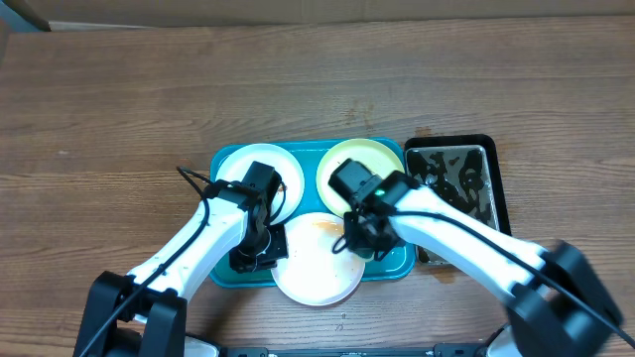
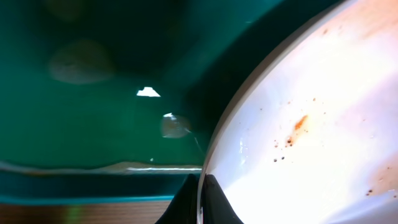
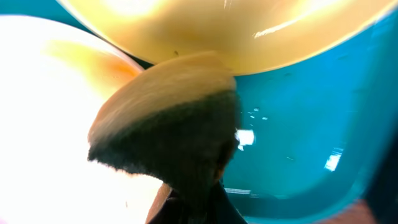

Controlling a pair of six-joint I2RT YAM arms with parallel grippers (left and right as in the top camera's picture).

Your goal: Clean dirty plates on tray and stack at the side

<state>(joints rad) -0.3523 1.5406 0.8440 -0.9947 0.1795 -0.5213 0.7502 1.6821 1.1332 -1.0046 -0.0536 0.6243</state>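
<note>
The teal tray [image 1: 226,164] holds three plates. A white plate [image 1: 283,178] lies at its back left and a yellow-green plate [image 1: 369,157] at its back right. A second white plate [image 1: 316,266] with a brown smear lies at the front and overhangs the tray's front rim. My left gripper [image 1: 260,250] is shut on this plate's left rim, as the left wrist view [image 2: 201,199] shows, with small brown specks on the plate [image 2: 311,112]. My right gripper [image 1: 355,238] is shut on a dark sponge [image 3: 168,137] held at the plate's right edge [image 3: 43,112], in front of the yellow-green plate [image 3: 217,31].
A black pan of water [image 1: 491,149] stands right of the tray, close to my right arm. The wooden table [image 1: 119,99] surrounds the tray. The tray floor shows in both wrist views [image 2: 93,93] [image 3: 298,124].
</note>
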